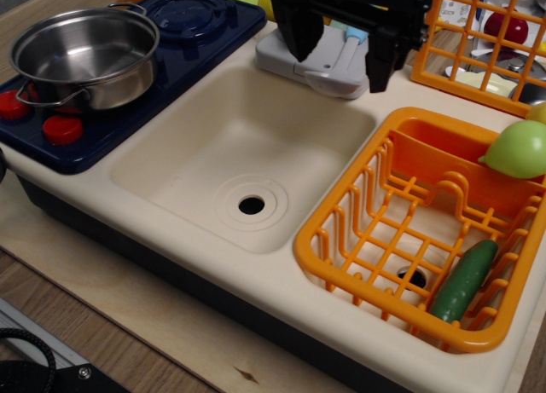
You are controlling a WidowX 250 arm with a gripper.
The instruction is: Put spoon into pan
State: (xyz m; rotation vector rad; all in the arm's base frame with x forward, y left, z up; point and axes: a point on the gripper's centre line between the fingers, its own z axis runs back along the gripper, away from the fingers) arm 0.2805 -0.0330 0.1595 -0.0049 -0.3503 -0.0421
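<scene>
The shiny steel pan [85,56] stands empty on the dark blue toy stove at the back left. The light-blue spoon [351,45] lies on the grey faucet base [294,62] behind the sink, partly hidden by my gripper. My black gripper [341,54] hangs over the faucet base, open, with one finger [300,37] left of the spoon and the other to its right. Whether the fingers touch the spoon I cannot tell. The pan is far to the left of the gripper.
A cream sink basin [243,154] with a drain hole lies between stove and an orange dish basket [341,239]. The basket holds a green cucumber [465,280] and a light green fruit [519,150]. An orange rack [478,43] stands at the back right. Red stove knobs [61,129] sit in front of the pan.
</scene>
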